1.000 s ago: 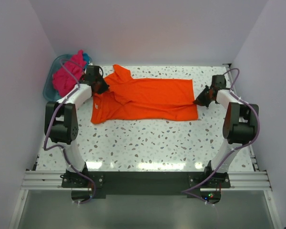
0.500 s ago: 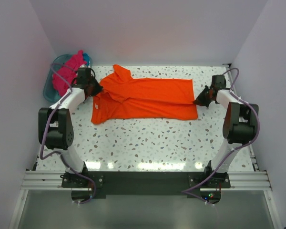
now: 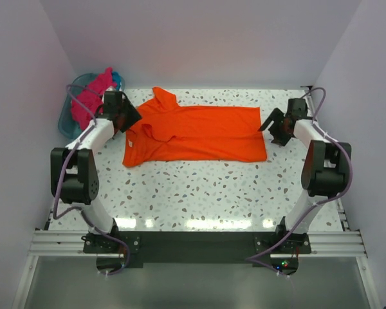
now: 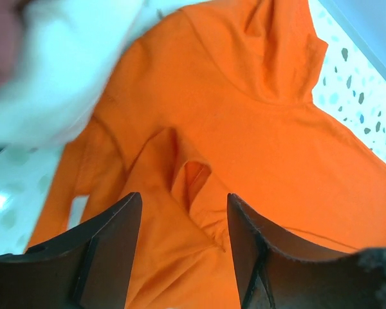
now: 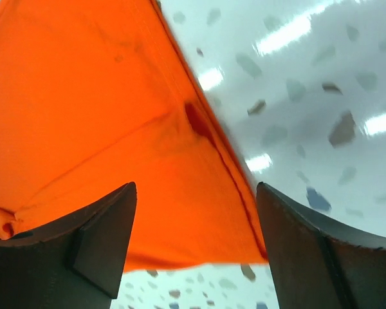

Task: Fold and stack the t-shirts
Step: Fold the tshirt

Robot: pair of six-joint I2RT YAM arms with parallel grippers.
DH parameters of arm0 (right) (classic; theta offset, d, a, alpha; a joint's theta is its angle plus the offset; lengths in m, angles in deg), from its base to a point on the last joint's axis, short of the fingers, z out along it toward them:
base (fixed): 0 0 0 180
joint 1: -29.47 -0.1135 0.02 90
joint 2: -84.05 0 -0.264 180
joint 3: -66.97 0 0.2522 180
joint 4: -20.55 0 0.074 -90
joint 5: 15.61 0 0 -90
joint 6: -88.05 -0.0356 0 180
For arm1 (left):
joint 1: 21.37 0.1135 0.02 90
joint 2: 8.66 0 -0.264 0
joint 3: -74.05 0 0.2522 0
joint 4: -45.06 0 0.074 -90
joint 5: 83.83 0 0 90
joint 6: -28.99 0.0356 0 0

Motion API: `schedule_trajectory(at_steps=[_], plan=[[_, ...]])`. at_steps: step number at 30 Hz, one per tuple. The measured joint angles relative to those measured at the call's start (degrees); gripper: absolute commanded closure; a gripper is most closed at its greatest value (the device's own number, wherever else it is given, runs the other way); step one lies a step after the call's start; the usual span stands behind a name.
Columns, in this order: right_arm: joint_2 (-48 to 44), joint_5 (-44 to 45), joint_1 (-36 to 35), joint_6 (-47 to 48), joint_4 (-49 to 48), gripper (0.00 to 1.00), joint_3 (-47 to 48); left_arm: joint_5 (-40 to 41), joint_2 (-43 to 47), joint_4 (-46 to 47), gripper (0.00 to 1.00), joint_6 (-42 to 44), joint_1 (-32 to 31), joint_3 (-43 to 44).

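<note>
A bright orange t-shirt [image 3: 199, 132] lies on the speckled table with its near side folded over, neck to the left and hem to the right. My left gripper [image 3: 131, 118] stands open just over its collar end. The left wrist view shows the neck opening [image 4: 193, 183] and creased orange cloth [image 4: 257, 129] under the spread fingers [image 4: 109, 257], with nothing pinched. My right gripper [image 3: 271, 123] is open above the shirt's right hem. In the right wrist view the hem corner [image 5: 199, 212] lies loose below the gripper [image 5: 196, 193]. More t-shirts, magenta-pink [image 3: 93, 96] and blue [image 3: 118, 78], are heaped in the basket.
A teal plastic basket [image 3: 69, 116] sits at the back left corner, close to the left arm. A blurred white shape [image 4: 58, 64] fills the upper left of the left wrist view. Walls close in the table on three sides. Bare speckled tabletop [image 3: 199, 187] lies in front of the shirt.
Both grippers were shut on the orange shirt's ends and have opened, letting go of it. The left arm swung left toward the basket; the right gripper lifted slightly off the hem.
</note>
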State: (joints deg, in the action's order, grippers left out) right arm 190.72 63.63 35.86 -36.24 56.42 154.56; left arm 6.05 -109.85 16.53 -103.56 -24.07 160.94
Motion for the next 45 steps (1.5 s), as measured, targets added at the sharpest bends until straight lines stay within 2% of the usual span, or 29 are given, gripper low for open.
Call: schedule_trajectory(at_steps=[1,6,11,17,29,32,35,38,40,45], plan=[[-2.1,0.9,0.0,0.1,0.1,0.24,-1.6,1.7,2.0,-1.0,0.43,-0.2,-0.2,-1.2],[-15.1,3.5,0.0,0.4,0.0,0.29,-13.4,10.4,18.5,-5.8,0.43,-2.9,-3.4,-13.7],[-18.8,4.0,-0.7,0.5,-1.0,0.31,-20.0,15.0,29.4,-9.2,0.42,-6.0,-7.1,-25.0],[-18.3,4.0,-2.7,0.2,-1.6,0.35,-22.8,15.9,28.2,-10.3,0.40,-8.0,-8.4,-30.9],[-15.0,4.0,-2.8,-0.8,-4.9,0.42,-22.8,16.9,18.7,-7.1,0.39,-9.4,-8.4,-30.5],[-13.9,4.0,-2.8,-1.1,-6.0,0.48,-23.1,17.2,16.9,-6.6,0.41,-9.5,-8.2,-29.6],[-12.8,3.8,-2.8,-1.4,-6.7,0.61,-23.5,17.8,15.3,-6.0,0.44,-9.4,-7.7,-28.6],[-12.5,3.8,-2.8,-1.6,-7.2,0.71,-23.6,18.5,13.3,-5.7,0.50,-9.4,-7.1,-27.3],[-12.2,3.8,-2.8,-1.6,-7.3,0.87,-23.6,18.9,12.2,-5.7,0.62,-9.3,-6.7,-26.7],[-12.2,3.8,-2.8,-1.6,-7.1,1.00,-23.6,19.3,11.2,-5.9,0.89,-8.5,-5.7,-25.1]])
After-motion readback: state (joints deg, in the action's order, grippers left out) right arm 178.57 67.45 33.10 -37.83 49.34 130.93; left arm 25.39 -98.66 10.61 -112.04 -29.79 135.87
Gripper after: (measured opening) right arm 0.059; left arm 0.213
